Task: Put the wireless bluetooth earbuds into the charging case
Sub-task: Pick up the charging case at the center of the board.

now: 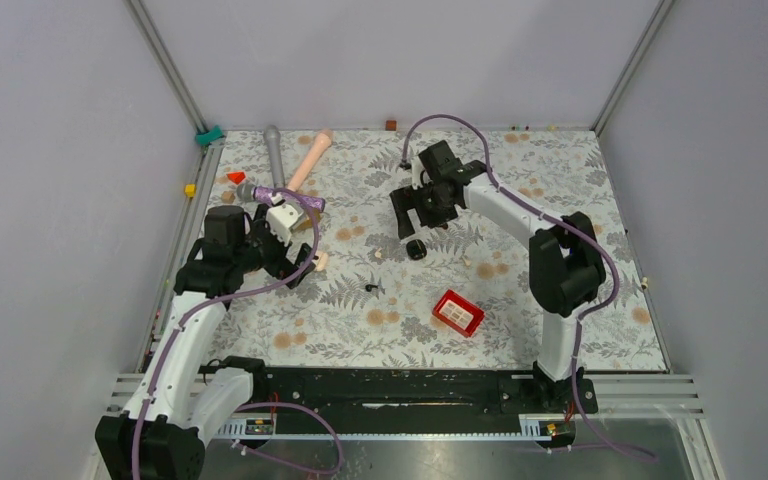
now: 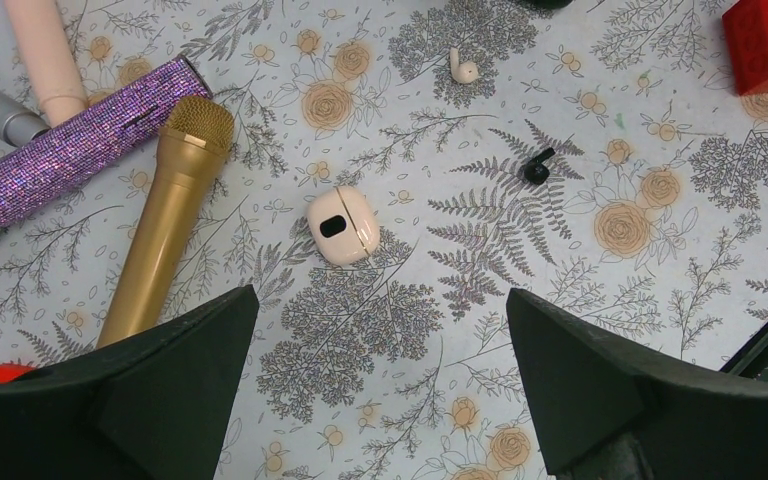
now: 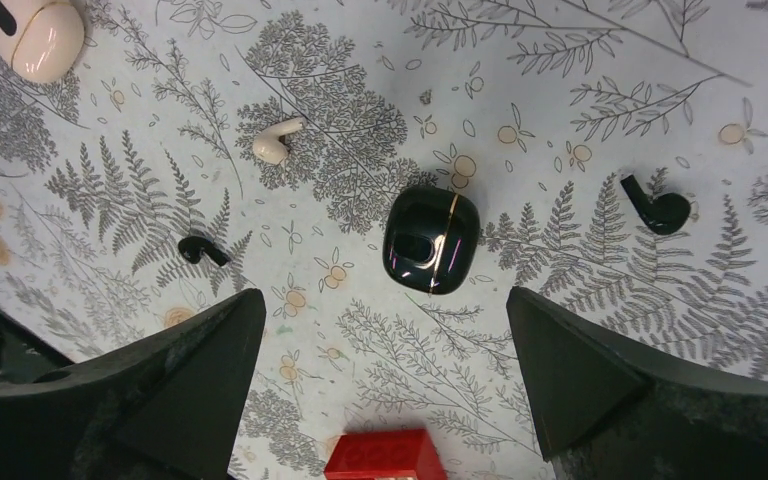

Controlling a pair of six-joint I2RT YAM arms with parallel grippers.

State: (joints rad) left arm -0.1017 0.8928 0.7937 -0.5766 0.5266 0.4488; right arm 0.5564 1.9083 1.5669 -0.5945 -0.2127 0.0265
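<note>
Though scanning every view, find no bud seated: cream bud, two black buds loose on table, apart from cream case and black case, both seemingly shut. Judge whole job left. Note left pincer, right pincer open, empty.

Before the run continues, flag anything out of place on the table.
Three buds lie loose, none in a case: the cream earbud, one black earbud and a second black earbud either side of the black case.
</note>
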